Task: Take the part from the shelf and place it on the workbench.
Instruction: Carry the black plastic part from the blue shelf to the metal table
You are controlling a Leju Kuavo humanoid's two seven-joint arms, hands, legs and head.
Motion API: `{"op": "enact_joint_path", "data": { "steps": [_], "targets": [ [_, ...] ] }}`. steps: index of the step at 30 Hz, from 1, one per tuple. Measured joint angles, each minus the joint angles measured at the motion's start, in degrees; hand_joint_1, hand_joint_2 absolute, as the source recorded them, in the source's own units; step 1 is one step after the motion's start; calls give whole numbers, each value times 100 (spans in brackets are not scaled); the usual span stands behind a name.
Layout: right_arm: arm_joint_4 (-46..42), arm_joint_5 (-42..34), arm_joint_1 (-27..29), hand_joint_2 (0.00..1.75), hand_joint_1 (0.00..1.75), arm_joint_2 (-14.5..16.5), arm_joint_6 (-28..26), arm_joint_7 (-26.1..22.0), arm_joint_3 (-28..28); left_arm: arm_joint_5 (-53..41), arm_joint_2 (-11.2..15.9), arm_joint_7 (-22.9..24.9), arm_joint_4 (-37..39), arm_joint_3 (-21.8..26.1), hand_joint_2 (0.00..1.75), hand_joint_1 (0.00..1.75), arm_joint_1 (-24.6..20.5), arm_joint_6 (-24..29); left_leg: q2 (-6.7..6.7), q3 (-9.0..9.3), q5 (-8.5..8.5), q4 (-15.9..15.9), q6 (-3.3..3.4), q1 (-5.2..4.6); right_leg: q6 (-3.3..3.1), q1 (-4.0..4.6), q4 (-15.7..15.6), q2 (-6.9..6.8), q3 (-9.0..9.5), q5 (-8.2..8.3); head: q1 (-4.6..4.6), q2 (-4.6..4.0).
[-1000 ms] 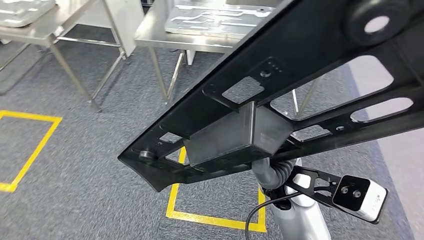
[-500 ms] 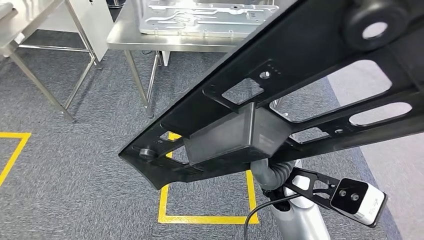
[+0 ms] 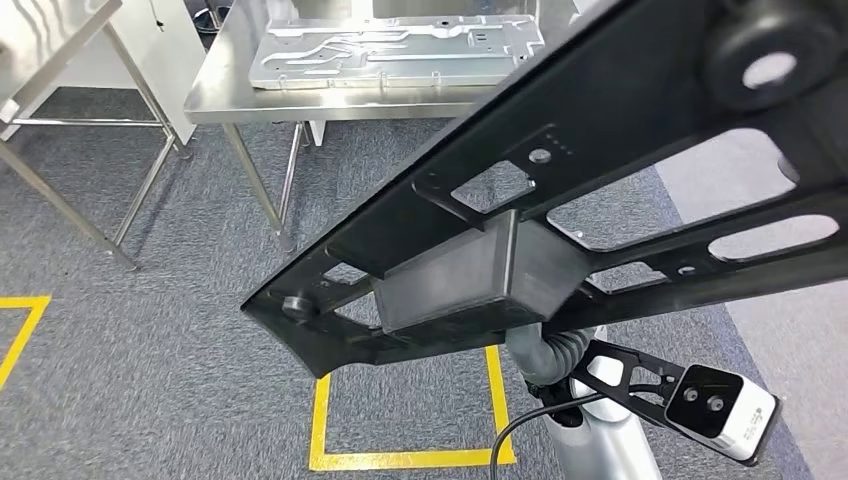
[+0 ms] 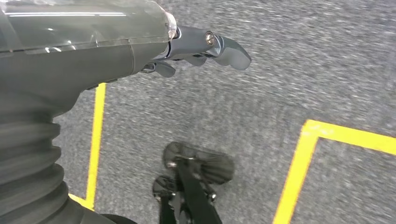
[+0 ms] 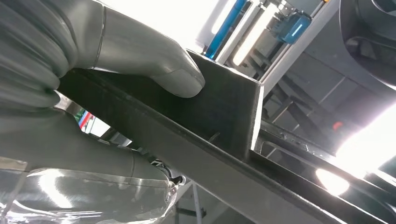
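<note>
While the right hand (image 5: 93, 70) grips the black part (image 3: 600, 150), left-hand fingers (image 4: 210, 44) hang loosely apart.

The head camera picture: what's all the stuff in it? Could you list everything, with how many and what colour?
Black part: one, black, a long frame with cut-out holes, held up close across the head view.
Workbench: one, bare steel, ahead at upper left.
Metal plate: one, silver, lying flat on the workbench.
Second table: one, steel, far left.
Floor squares: two, yellow tape outlines on grey carpet.
Right hand: grey, thumb pressed on the part.
Left hand: dark grey, hanging over the carpet, holding nothing.
</note>
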Motion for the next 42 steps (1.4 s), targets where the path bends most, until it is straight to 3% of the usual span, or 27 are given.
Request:
{"op": "enact_joint_path", "data": {
  "steps": [2,3,5,7,8,10,12,14,15,16,18,19,20,22,24,27,28,29,30,32,33,36,39,42],
  "targets": [
    [1,-3,9,175,175,-1,-1,-4,0,0,3,-3,0,-1,175,0,4,1,-15,247,435,-695,43,-24,41,-1,-13,23,175,-153,1,0],
    [-3,-4,13,175,175,-1,-1,-5,1,-1,5,-5,0,-3,175,0,1,2,-20,356,487,-930,75,-42,71,-1,-26,28,224,-209,1,-1],
    [-12,-5,20,175,175,-5,-3,-4,1,-1,7,-10,0,-8,175,0,-6,4,-25,455,374,-1104,146,-78,148,2,-54,36,272,-239,1,0],
    [-28,-3,25,175,175,-10,-4,-1,-1,1,8,-12,0,-9,175,0,-7,6,-35,564,300,-1211,218,-64,217,-4,80,23,236,-159,1,0],
    [-35,-5,19,175,175,-10,-2,-3,-2,2,9,-12,0,-9,175,0,-6,6,-40,645,272,-1267,248,-52,242,-8,300,13,121,-104,2,1],
    [-44,-13,15,175,175,-11,5,-7,-3,10,11,-13,0,-9,175,0,-8,6,-45,826,207,-1381,283,-37,276,-30,983,-7,-321,-112,1,1],
    [-41,-23,28,175,175,-15,15,-8,-4,19,12,-11,0,-8,175,0,-2,7,-50,1013,96,-1445,290,-35,312,-55,1536,-10,-865,-367,1,0],
    [-34,-28,39,175,175,-21,28,-6,-7,27,12,-11,0,-7,175,0,9,8,-61,1233,-50,-1466,273,-34,346,-82,1532,-17,-1186,-555,2,1],
    [-29,-30,37,175,175,-22,37,-6,-9,33,12,-12,0,-7,175,0,12,8,-66,1352,-126,-1465,259,-33,350,-94,1305,-26,-1235,-484,2,1],
    [-24,-32,36,175,175,-23,47,-6,-13,38,12,-13,0,-7,175,0,13,10,-70,1462,-209,-1466,242,-32,340,-101,979,-38,-1236,-228,2,1],
    [-6,-37,44,175,175,-29,69,-7,-24,52,12,-14,0,-7,175,0,8,26,-78,1644,-380,-1445,188,-38,282,-78,387,-68,-1221,554,2,0],
    [1,-38,48,175,175,-33,77,-6,-32,57,11,-15,0,-6,175,0,5,38,-80,1707,-462,-1448,150,-35,240,-52,243,-70,-1210,836,1,0],
    [4,-40,46,175,175,-35,80,-4,-39,61,11,-17,0,-5,175,0,-1,48,-81,1765,-505,-1427,107,-32,195,-27,194,-65,-1195,955,0,0],
    [-7,-41,11,175,175,-34,85,-1,-50,64,12,-23,0,-4,175,0,-18,59,-73,1845,-542,-1384,31,-6,103,-4,184,-35,-1097,880,-2,0],
    [-21,-42,-29,175,175,-30,91,-5,-53,66,5,-30,0,-6,175,0,-52,62,-68,1732,-616,-1057,-3,12,20,-5,141,-26,-987,823,-1,0],
    [-27,-41,-34,175,175,-28,93,-7,-56,66,-7,-30,0,-9,175,0,-60,70,-70,1074,-1041,-60,-23,13,-61,26,127,-15,-901,737,-2,1],
    [-27,-40,-28,175,175,-28,93,-5,-57,67,-4,-29,0,-9,175,0,-46,76,-70,871,-1142,144,-24,10,-72,42,129,-1,-875,706,-2,1],
    [-26,-38,-25,175,175,-28,92,-5,-57,67,-2,-30,0,-8,175,0,-35,82,-70,743,-1117,173,-13,4,-77,58,130,13,-839,673,-2,1],
    [-26,-37,-23,175,175,-28,90,-5,-57,67,0,-31,0,-7,175,0,-28,85,-70,710,-935,3,14,-8,-79,71,131,23,-794,640,-2,0],
    [-26,-30,-24,175,175,-28,79,-5,-57,66,2,-37,0,-7,175,0,-24,86,-72,831,-336,-690,101,-55,-74,89,130,28,-701,582,-2,-1],
    [-23,-21,-24,175,175,-28,69,-5,-57,63,3,-42,0,-7,175,0,-24,84,-73,890,-182,-984,138,-84,-63,93,130,32,-675,565,-2,-1],
    [-13,0,-14,175,175,-28,32,-2,-57,55,11,-56,0,-8,175,0,-19,82,-80,928,-92,-1251,218,-131,16,93,122,44,-660,526,-2,0],
    [-15,-1,-22,175,175,-28,4,-2,-57,43,8,-79,0,-7,175,0,-25,74,-69,1022,82,-1387,274,-58,130,95,279,26,-702,391,-1,-1],
    [-12,-1,-1,175,175,-30,-5,-5,-62,23,7,-109,0,-9,175,0,-27,58,-61,1065,81,-1438,298,-36,279,-8,1236,0,-1210,-41,0,1]
  ]
}}
